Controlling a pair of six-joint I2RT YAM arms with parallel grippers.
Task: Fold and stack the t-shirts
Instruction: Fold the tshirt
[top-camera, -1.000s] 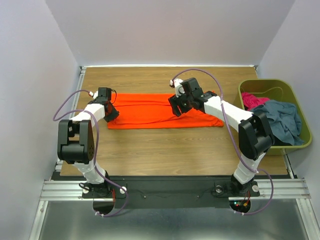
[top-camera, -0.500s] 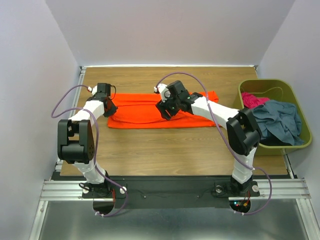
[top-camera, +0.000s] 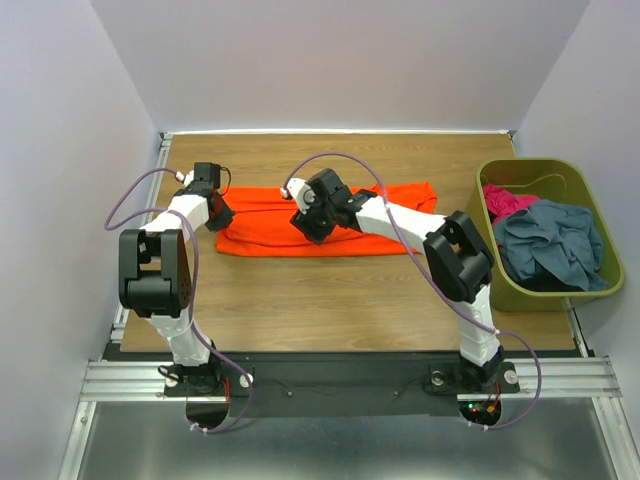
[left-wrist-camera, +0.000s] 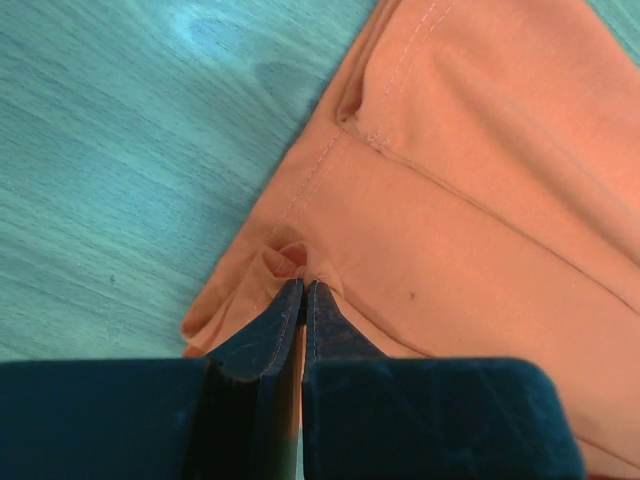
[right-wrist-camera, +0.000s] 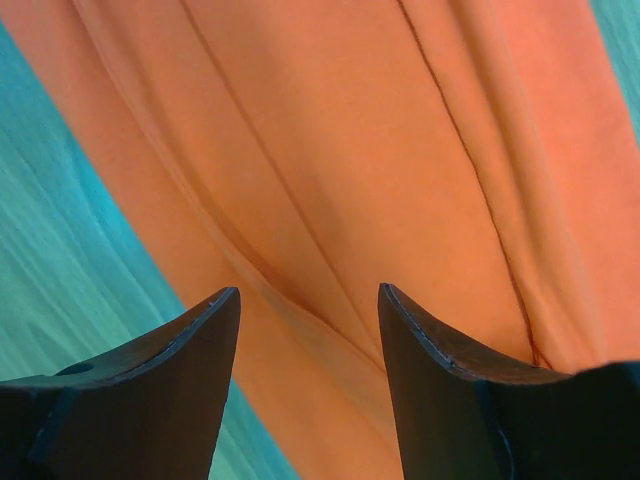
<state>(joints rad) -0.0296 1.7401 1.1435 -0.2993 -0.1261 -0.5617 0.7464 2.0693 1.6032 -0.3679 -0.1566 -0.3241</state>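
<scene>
Top view: right gripper (top-camera: 303, 222) has moved left along the orange shirt (top-camera: 390, 212) since half a second ago, now over its middle. Left gripper (top-camera: 219, 212) stays at the shirt's left end. The shirt lies as a long folded strip across the far half of the wooden table (top-camera: 330, 300). Blue-grey shirt (top-camera: 548, 245) and pink shirt (top-camera: 508, 199) sit crumpled in the olive tub (top-camera: 500, 290) at the right.

Left wrist view: left gripper (left-wrist-camera: 303, 292) is clenched on a pinch of soft orange shirt (left-wrist-camera: 480, 230) by a stitched seam.

Right wrist view: right gripper (right-wrist-camera: 308, 300) has jaws spread, released, above smooth creased orange shirt (right-wrist-camera: 330, 150).
</scene>
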